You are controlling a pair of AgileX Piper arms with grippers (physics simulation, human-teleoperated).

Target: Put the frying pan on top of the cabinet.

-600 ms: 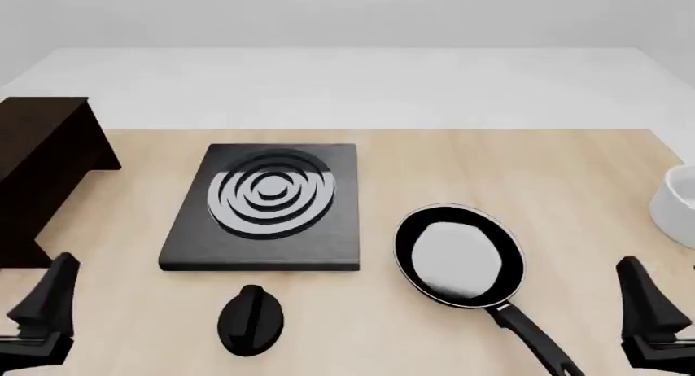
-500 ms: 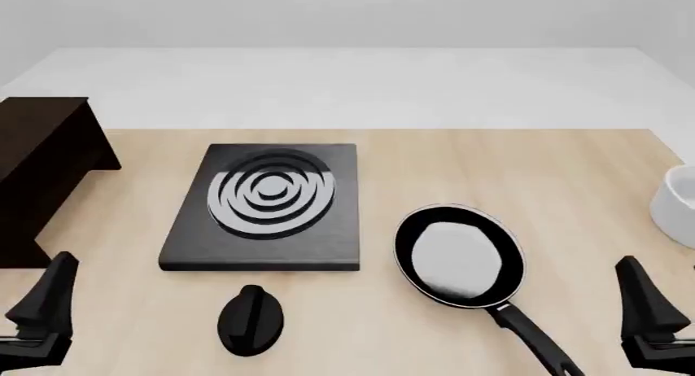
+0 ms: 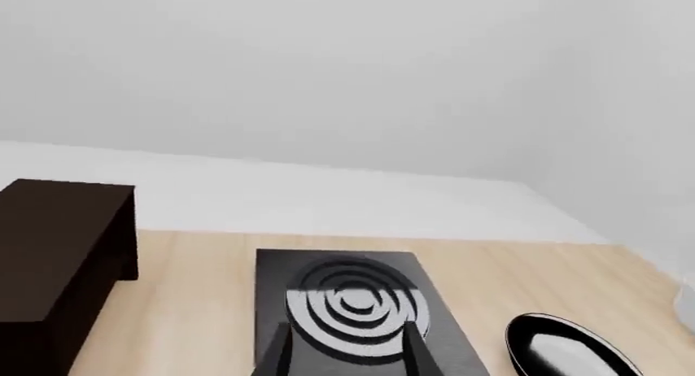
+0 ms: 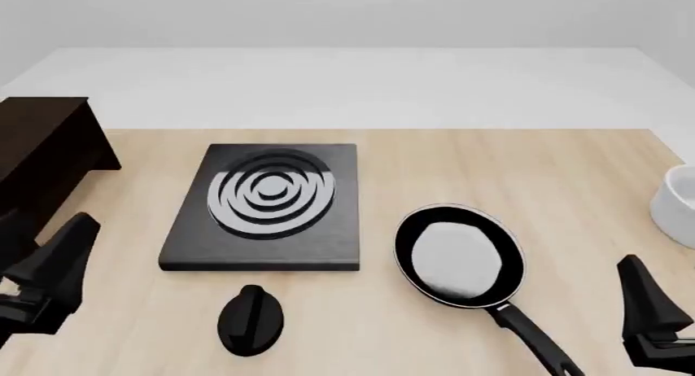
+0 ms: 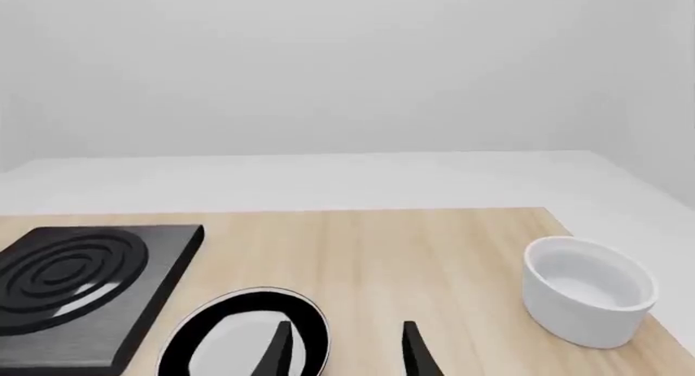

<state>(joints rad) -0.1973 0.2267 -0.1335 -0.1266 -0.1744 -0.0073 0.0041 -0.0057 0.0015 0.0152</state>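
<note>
Nearest of all, the two grippers sit at the table's near edge, neither holding anything. The left gripper (image 4: 49,266) is low at the near left, just in front of the cabinet's near end; its wrist view shows both fingertips (image 3: 280,356) standing apart with a clear gap between them. The right gripper (image 4: 652,315) waits at the near right, and its wrist view likewise shows the jaws spread with nothing in them.

Just beyond, a small black knob (image 4: 251,319) lies left of centre. To its right the frying pan (image 4: 461,258) rests flat on the table (image 4: 543,172), well apart from the cabinet. Its long black handle (image 4: 532,337) runs toward the near right, ending close to the right gripper but not touching it. Its end is cut off by the picture's edge.

Farther back, the stove plate (image 4: 266,205) lies left of the pan. A white bowl (image 4: 679,205) stands at the right edge. The cabinet (image 4: 44,168) stands at the far left, its flat top bare as far as it shows.

By my reading the task is at its opening: the pan is not yet grasped. The next move probably calls for the left gripper to reach the pan's near-left rim, line its open jaws across it and close firmly, since a long handle gives a heavy, tipping load on the carry leftward.
</note>
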